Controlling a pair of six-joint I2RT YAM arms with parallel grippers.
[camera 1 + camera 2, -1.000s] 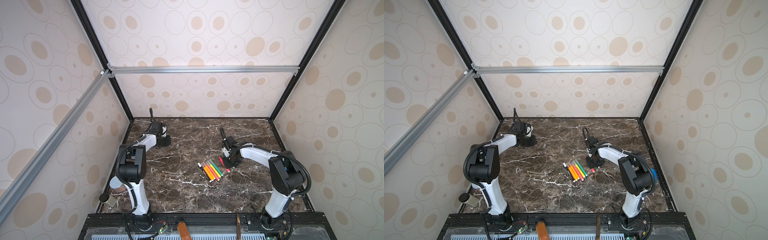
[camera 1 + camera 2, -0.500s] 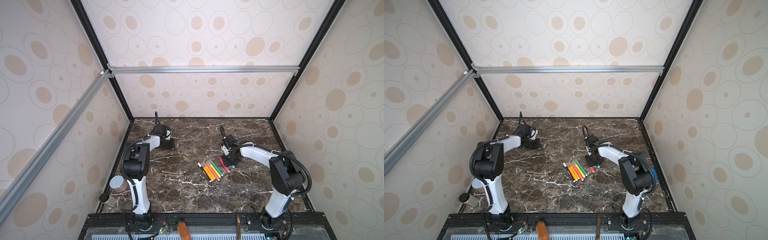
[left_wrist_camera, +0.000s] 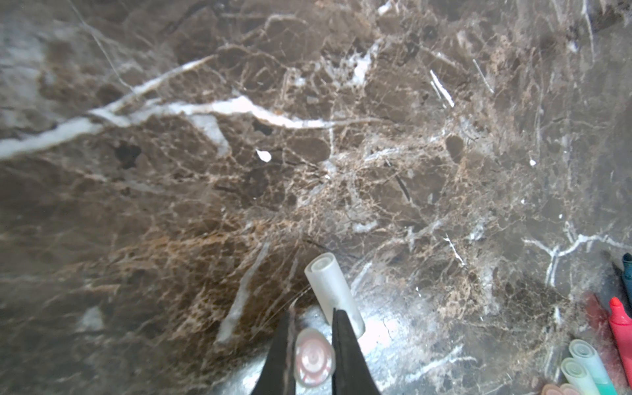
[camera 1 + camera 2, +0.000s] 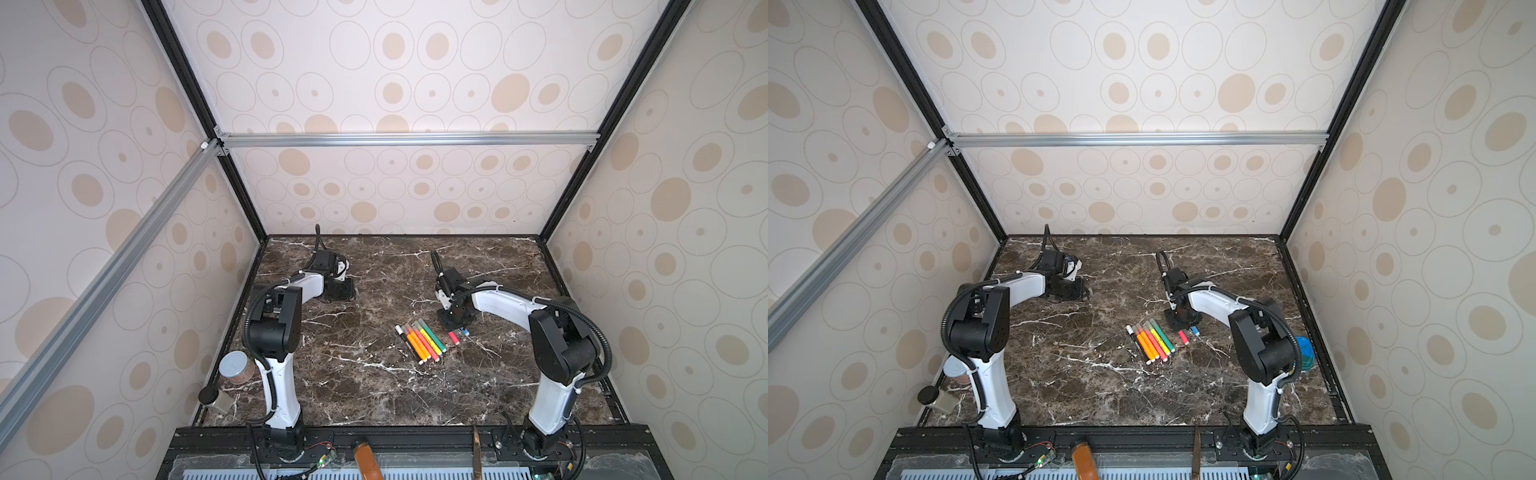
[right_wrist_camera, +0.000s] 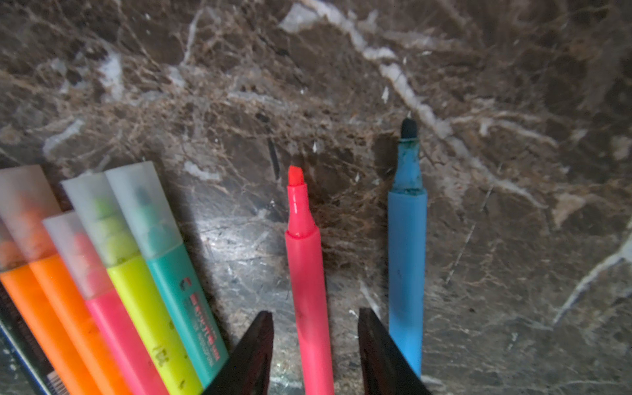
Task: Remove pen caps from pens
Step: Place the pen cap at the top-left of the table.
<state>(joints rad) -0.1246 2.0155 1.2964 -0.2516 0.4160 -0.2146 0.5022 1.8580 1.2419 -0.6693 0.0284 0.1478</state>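
Holding a reddish cap [image 3: 313,357] end-on, my left gripper [image 3: 312,319] sits pinched tight at the far left of the marble table [image 4: 374,395]. A whitish cap [image 3: 333,294] lies just beside its tip. My right gripper [image 5: 316,311], right of centre, stands parted astride the bare red pen [image 5: 306,273], a gap on each side. The blue pen [image 5: 407,256] lies uncapped just right of it. The capped pens [image 4: 419,340] lie in a row to the left.

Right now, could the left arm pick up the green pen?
Probably not yet: the left gripper is shut on a reddish cap and sits well away from the green pen.
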